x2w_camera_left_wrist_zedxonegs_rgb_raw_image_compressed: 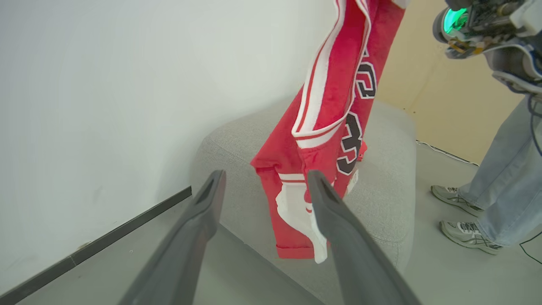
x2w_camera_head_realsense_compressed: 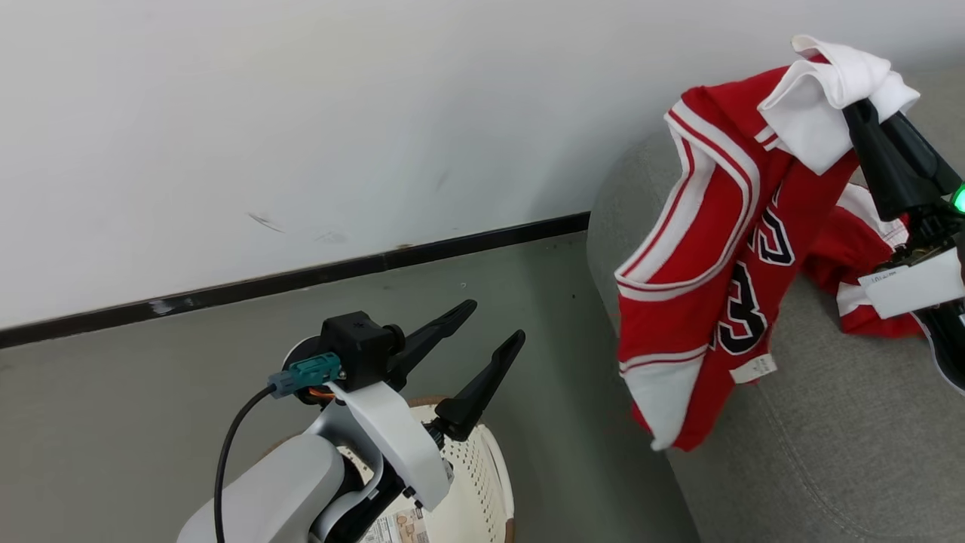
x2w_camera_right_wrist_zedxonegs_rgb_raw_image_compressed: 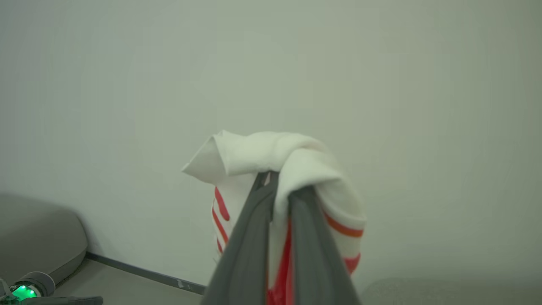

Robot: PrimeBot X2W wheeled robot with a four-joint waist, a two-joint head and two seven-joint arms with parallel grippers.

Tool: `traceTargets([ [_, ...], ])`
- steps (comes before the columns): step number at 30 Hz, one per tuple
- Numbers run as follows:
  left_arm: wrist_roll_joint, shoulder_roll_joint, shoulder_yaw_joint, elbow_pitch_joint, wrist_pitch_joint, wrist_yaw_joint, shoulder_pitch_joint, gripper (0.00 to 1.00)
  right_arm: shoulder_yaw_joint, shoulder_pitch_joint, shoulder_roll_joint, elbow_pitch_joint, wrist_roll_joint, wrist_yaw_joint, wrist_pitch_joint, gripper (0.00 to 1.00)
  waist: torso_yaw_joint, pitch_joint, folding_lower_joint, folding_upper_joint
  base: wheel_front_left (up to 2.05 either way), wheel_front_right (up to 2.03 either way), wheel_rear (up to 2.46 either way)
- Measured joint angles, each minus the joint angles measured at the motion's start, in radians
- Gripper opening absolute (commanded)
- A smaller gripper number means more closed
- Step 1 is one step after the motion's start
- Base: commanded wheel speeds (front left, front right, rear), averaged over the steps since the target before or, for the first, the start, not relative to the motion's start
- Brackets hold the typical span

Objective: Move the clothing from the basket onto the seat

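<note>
Right gripper (x2w_camera_head_realsense_compressed: 865, 113) clamped on red garment (x2w_camera_head_realsense_compressed: 701, 249) at bunched white edge; fabric light, limp, hangs free. Left gripper (x2w_camera_head_realsense_compressed: 495, 320) spread, empty.

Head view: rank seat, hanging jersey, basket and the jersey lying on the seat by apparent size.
1. seat
2. hanging jersey
3-4. basket and lying jersey: unranked. Both are partly hidden, and their visible parts look alike in size.

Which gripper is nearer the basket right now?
Left. The left gripper hangs just above the basket, jaws open and empty. The right gripper is raised off to the side over the seat, jaws shut on a red garment hanging clear of the basket.
</note>
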Motion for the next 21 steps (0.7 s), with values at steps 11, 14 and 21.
traceTargets([
  [11,0.007,0.002,-0.007,-0.003,0.000,0.000,0.013,1.00,-0.046,0.009,-0.041,-0.071,-0.048,0.000,0.000,0.00,-0.059,0.005,0.0000,0.0000,0.00,0.00,0.00],
  [14,0.007,0.005,-0.008,-0.004,0.000,0.002,0.021,1.00,-0.067,0.001,-0.066,-0.080,-0.058,0.000,-0.002,0.00,-0.074,0.008,0.0000,0.0000,0.00,0.00,0.00],
  [21,0.007,0.015,-0.008,-0.010,0.000,0.009,0.021,1.00,-0.118,-0.042,-0.127,-0.091,-0.060,0.000,-0.003,0.00,-0.102,0.017,0.0000,0.0000,0.00,0.00,0.00],
])
